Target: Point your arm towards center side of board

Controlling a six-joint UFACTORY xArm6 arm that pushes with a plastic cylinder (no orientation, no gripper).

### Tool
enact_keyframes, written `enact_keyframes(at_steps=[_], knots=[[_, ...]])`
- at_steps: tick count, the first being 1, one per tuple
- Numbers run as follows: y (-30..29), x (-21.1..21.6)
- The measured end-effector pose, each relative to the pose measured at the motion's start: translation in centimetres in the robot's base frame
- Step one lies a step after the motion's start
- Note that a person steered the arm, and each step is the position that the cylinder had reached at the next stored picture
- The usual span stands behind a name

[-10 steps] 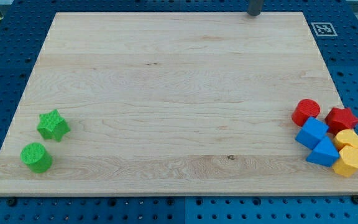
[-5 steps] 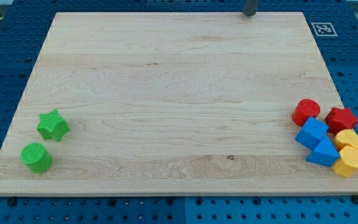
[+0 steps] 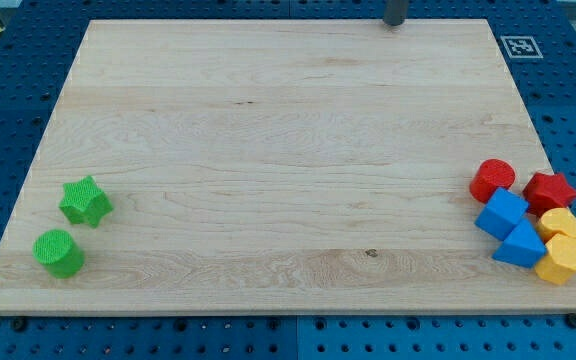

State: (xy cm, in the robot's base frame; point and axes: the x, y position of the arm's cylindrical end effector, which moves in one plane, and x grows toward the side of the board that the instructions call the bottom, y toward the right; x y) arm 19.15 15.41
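Note:
My tip is at the top edge of the wooden board, right of the middle, far from every block. At the view's lower left lie a green star and a green cylinder. At the right edge a cluster holds a red cylinder, a red star, a blue cube, a blue triangular block, a yellow block and a yellow hexagonal block.
A black-and-white marker tag sits at the board's top right corner. A blue perforated table surrounds the board.
My tip has slid slightly to the view's left along the top edge. No block has moved.

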Motion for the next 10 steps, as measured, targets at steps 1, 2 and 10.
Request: enact_keyframes(at_steps=[1, 2, 10], knots=[[-0.2, 0.0], [-0.2, 0.0], [-5.9, 11.2]])
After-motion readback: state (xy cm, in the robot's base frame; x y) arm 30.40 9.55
